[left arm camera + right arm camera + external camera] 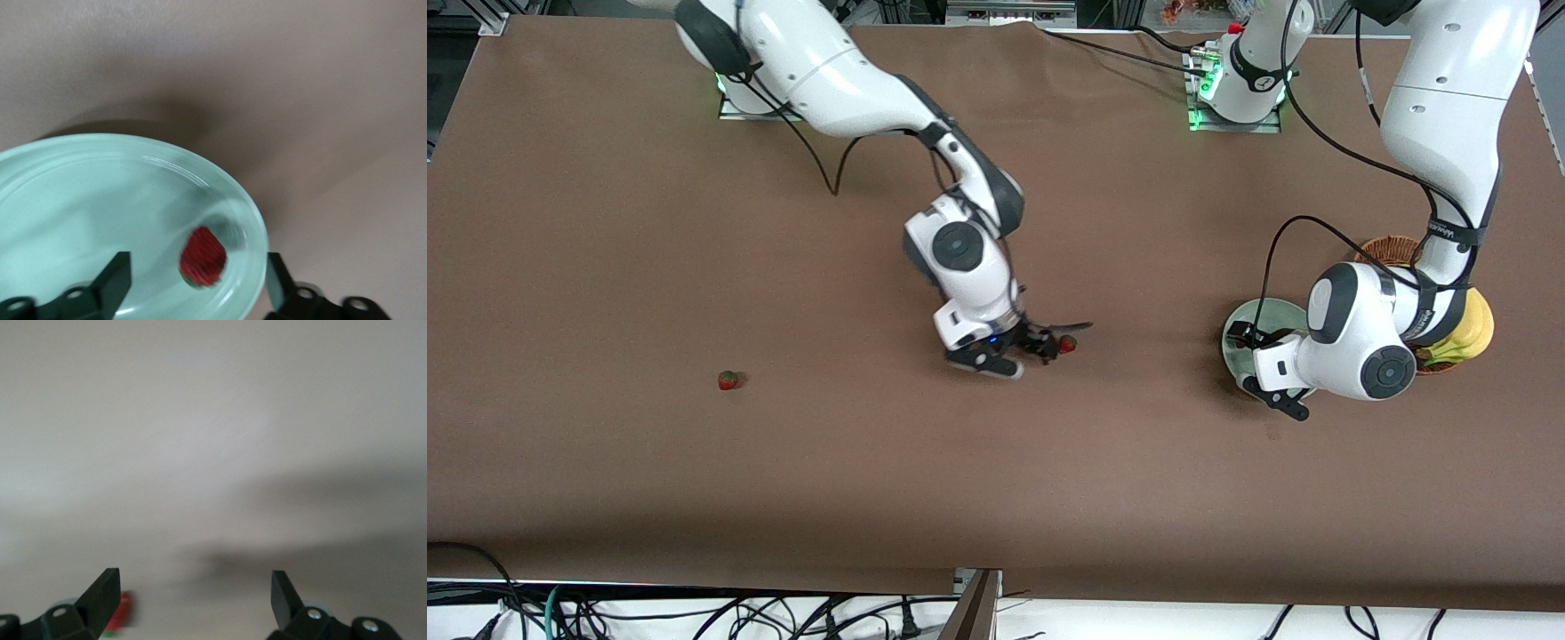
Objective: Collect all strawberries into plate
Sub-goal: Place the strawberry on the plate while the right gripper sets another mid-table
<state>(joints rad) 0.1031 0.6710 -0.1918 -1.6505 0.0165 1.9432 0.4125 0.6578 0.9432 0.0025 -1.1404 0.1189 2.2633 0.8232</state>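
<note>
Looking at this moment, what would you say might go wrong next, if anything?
1. The strawberry in the plate lies close to the plate rim, under the open left gripper; a bump while withdrawing might roll it out.
2. The strawberry by the right gripper sits beside one finger of the open right gripper, not between the jaws; closing could knock it away.
3. The lone strawberry lies toward the right arm's end, easily missed.

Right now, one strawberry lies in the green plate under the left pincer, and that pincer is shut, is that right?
Not quite. The left wrist view shows the strawberry in the green plate, but the left pincer above it stands open, its fingers apart on either side of the berry.
</note>
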